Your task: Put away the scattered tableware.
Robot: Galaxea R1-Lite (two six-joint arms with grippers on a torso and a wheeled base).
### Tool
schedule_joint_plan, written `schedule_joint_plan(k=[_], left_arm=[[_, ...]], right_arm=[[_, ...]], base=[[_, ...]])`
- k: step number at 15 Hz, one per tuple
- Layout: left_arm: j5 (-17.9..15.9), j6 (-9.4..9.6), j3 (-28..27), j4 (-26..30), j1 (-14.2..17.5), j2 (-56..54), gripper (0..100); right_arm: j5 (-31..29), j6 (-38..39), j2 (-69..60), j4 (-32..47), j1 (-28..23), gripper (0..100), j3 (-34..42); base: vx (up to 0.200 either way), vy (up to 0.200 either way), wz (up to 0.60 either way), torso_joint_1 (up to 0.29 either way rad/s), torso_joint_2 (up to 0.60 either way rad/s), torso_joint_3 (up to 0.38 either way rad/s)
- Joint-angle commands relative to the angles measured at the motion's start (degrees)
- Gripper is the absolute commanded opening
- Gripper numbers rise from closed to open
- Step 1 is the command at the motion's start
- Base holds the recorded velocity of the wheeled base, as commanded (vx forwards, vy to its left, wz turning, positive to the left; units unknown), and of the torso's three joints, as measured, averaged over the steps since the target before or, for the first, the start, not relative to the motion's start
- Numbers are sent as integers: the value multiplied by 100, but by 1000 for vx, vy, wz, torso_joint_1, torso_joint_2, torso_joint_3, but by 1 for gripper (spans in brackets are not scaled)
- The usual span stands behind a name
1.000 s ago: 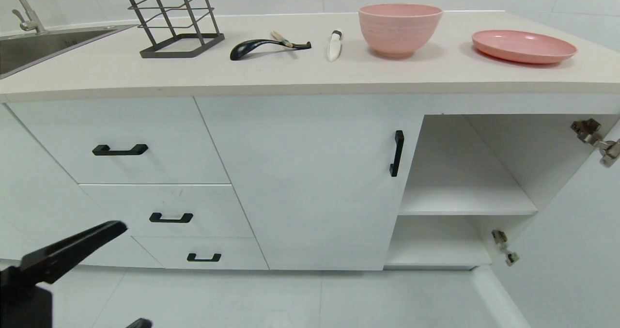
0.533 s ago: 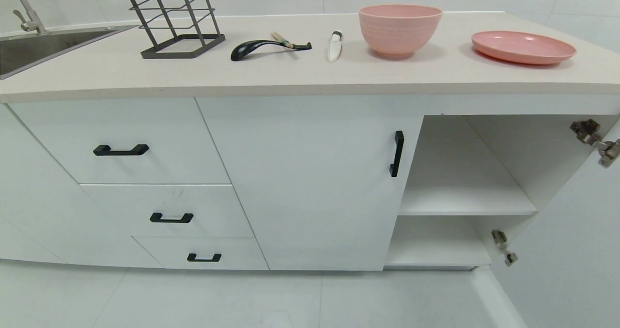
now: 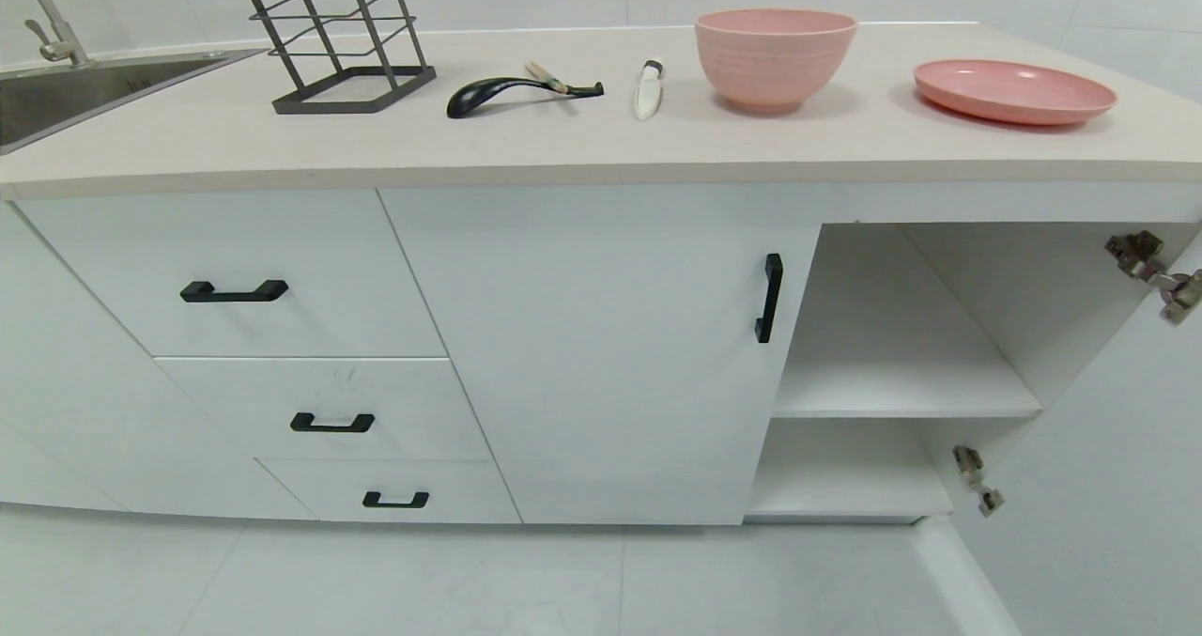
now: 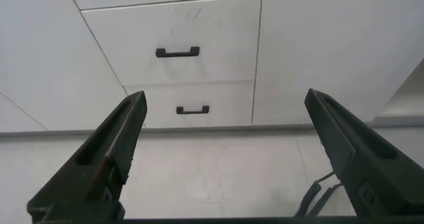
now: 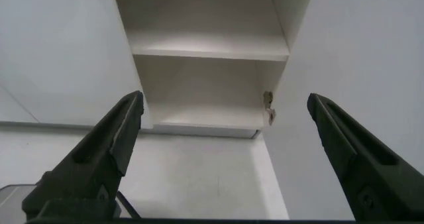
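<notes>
All the tableware lies on the worktop. There is a pink bowl, a pink plate well to its right and a white utensil just left of the bowl. A black spoon lies across a thin wooden piece (chopsticks, probably) near the wire rack. Nothing is held. The left gripper hangs low facing the lower drawers, jaws spread wide. The right gripper faces the open cupboard and its two shelves, jaws equally wide. The step in hand looks like choosing a first piece. The plate or bowl suits the right arm, since both sit above the open cupboard. Raise that arm clear of the worktop edge before reaching in, pinch the near rim, and keep the piece level going down to a shelf.
</notes>
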State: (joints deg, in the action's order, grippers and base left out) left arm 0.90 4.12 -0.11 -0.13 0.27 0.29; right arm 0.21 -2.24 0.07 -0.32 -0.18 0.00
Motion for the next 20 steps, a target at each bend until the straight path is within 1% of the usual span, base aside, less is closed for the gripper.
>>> schedule_joint_plan(k=[1,2,3,4,5,6,9,10,12,15,20], left_arm=[[6,-69,11,5,8,-29,100],[15,-271,11,5,8,-29,100],[15,-368,11,5,8,-29,100],[24,-518,11,5,0,-29,100],[33,-597,11,5,8,-29,100],[50,-614,11,-4,8,-29,100],[59,-561,11,-13,0,-29,100],[59,-605,11,-4,0,-29,100],[59,-605,11,-4,0,-29,100],[59,-605,11,-4,0,-29,100],[59,-614,11,-4,0,-29,100]], right_arm=[[23,49,1,32,1,100,0],[23,119,-7,32,1,100,0],[23,163,-7,32,1,100,0],[23,163,-7,32,1,100,0],[23,163,-7,32,1,100,0],[23,163,-7,32,1,100,0],[23,163,-7,32,1,100,0],[23,163,-7,32,1,100,0],[23,163,-7,32,1,100,0],[-3,172,-7,32,1,100,0],[23,172,-7,32,1,100,0]], base=[[0,0,0,0,0,0],[0,0,0,0,0,0],[0,0,0,0,0,0],[0,0,0,0,0,0],[0,0,0,0,0,0],[0,0,0,0,0,0],[0,-200,0,4,1,5],[0,-200,0,2,-2,2],[0,0,0,0,0,0],[0,0,-600,1,4,2],[0,0,0,0,0,0]])
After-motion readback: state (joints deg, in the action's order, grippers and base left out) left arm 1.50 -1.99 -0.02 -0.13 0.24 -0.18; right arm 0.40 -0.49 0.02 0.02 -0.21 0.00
